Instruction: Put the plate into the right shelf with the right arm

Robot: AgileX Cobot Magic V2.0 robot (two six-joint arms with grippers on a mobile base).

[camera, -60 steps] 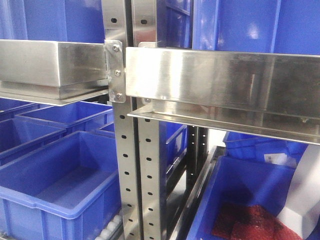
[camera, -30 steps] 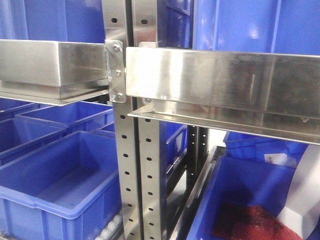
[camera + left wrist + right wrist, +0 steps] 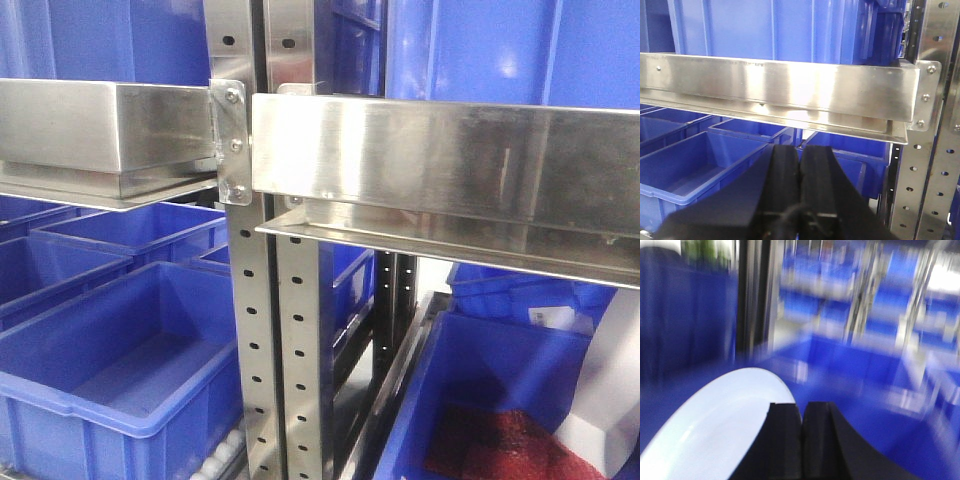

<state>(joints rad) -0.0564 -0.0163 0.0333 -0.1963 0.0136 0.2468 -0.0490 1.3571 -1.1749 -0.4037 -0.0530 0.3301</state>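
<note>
**Plate held at the right gripper, blue bins all around**

The right shelf fills the front view: a shiny steel rack with a broad flat ledge running across, perforated upright posts beside it, and a second steel ledge seen from the left wrist. Blue plastic bins sit below the ledges, open side up, and more blue bin walls stand above them. In the lower right bin lies something dark red, and a pale white shape rises at the frame's right edge; what it is cannot be told.

The plate shows only in the right wrist view, which is heavily blurred. It is white and round, with no long axis. Its shallow hollow faces up toward the camera, and its rim arcs from the lower left up to the fingers.

The right gripper has its dark fingers pressed close together, with the plate's edge meeting them; it appears to be pinched there. The left gripper has its fingers closed flat against each other, holding nothing, pointed at the bins under the ledge.
</note>
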